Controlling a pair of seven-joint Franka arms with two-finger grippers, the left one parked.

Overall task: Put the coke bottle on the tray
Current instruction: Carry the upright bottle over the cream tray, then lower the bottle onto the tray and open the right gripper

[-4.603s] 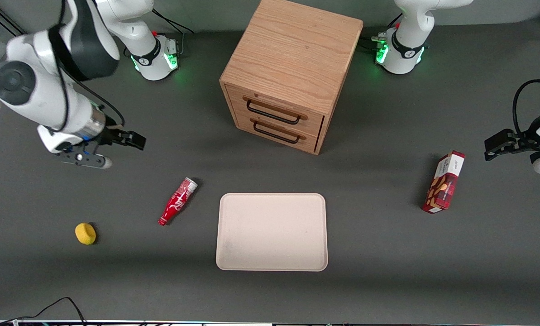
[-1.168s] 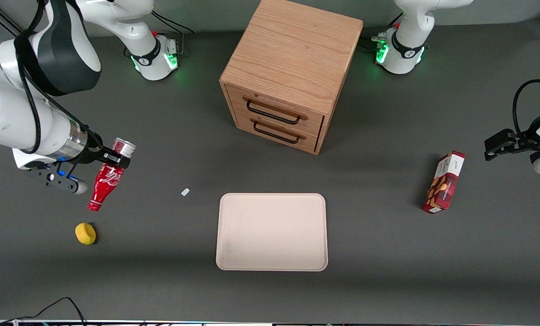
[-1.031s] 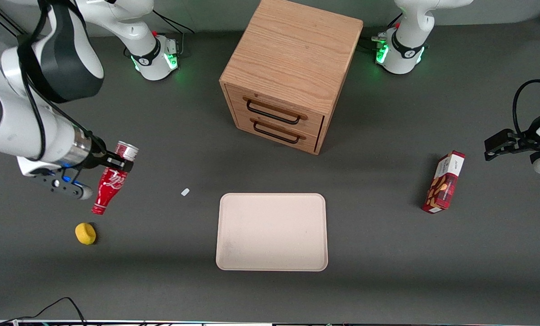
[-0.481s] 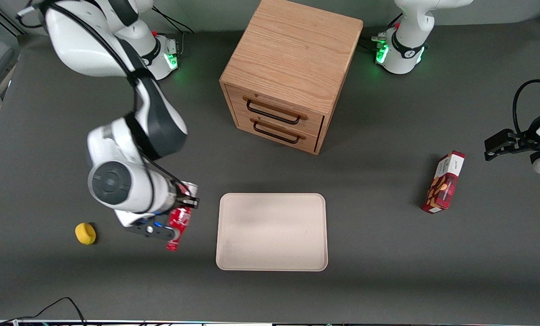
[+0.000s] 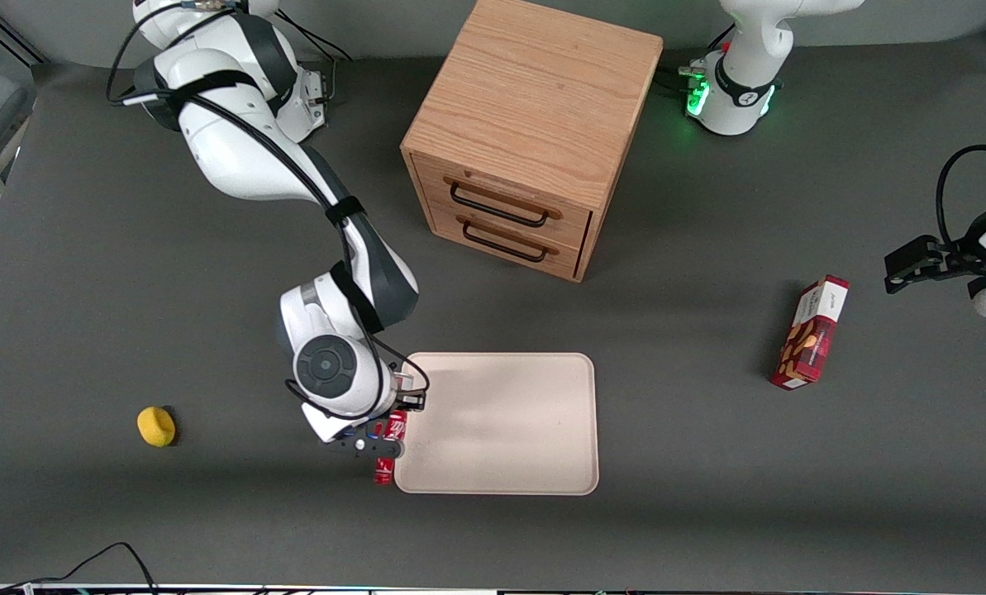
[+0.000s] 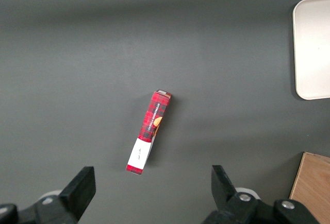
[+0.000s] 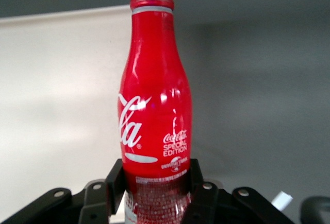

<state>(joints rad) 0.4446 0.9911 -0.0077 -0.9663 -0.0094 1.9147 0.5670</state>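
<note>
Yellow round object [image 5: 156,426] lying on the dark surface [image 5: 129,248], toward the working arm's end, well apart from everything else. Next along in the front view, end effector [image 5: 397,405] hanging just at the tray's edge nearest the working arm's end, clamped on the coke bottle [image 5: 388,450]. Bottle mostly hidden under the wrist in the front view, only its red neck and cap poking out nearer the front camera, right beside the tray's rim. Cannot tell from that view whether the bottle is over the tray or just off its edge.

In the right wrist view, coke bottle [image 7: 155,110] held near its silvery base between the two black fingers [image 7: 114,183], cap pointing away from the wrist, white script lettering showing. Pale tray beneath part of the bottle, dark surface beneath the rest.

Tray [image 5: 509,471] flat on the surface, bare, nearer the front camera than the wooden two-drawer cabinet [image 5: 534,124]. Both cabinet drawers shut, dark handles facing the tray.

Red snack box [image 5: 811,332] lying toward the parked arm's end, well apart from the tray. Same box [image 6: 148,132] seen in the left wrist view, with a corner of the tray [image 6: 312,49] also in sight.
</note>
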